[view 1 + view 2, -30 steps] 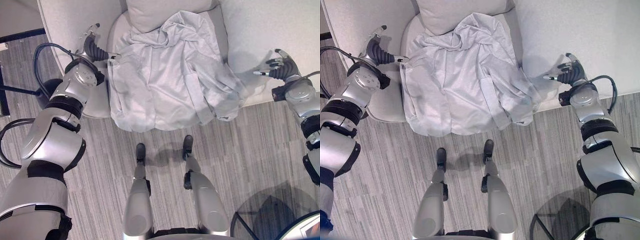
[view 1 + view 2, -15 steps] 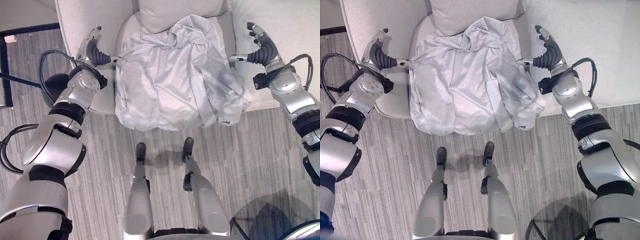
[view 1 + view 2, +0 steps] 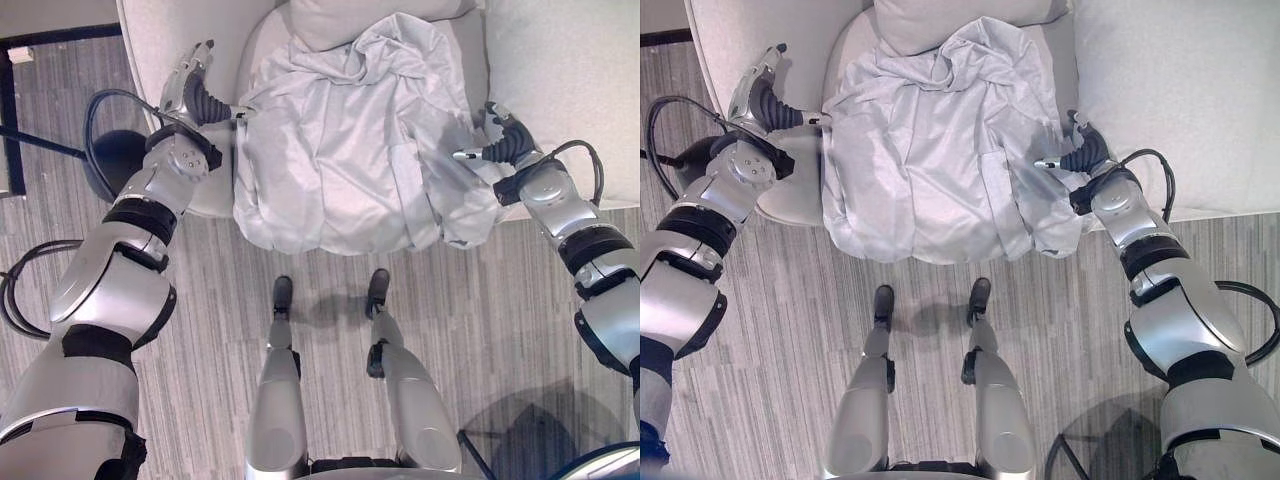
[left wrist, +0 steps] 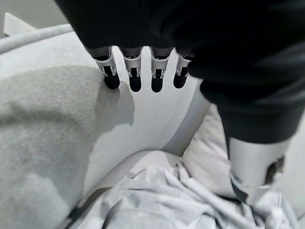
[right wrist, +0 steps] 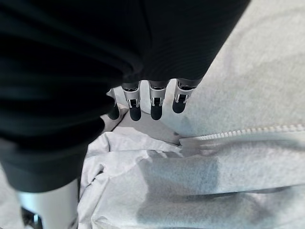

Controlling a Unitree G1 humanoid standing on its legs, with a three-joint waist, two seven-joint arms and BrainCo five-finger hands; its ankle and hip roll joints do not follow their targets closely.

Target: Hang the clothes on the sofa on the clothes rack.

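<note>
A crumpled light grey garment [image 3: 340, 140] lies spread over the seat of a white sofa [image 3: 565, 70], its lower edge hanging over the front. My left hand [image 3: 198, 95] hovers at the garment's left edge by the sofa arm, fingers straight and thumb apart, holding nothing. In the left wrist view the cloth [image 4: 181, 205] lies just under the thumb. My right hand [image 3: 503, 145] is at the garment's right edge, fingers straight above the folds [image 5: 190, 191], thumb held apart from the cloth.
A pale cushion [image 3: 360, 15] leans on the sofa back behind the garment. A black stand base [image 3: 115, 155] and a black bar [image 3: 10, 110] are on the striped grey floor at left. A round glass table [image 3: 540, 440] sits at lower right.
My right hand has dropped from beside the sofa back to the garment's right edge. The left hand has stayed by the left edge. The camera shifted slightly.
</note>
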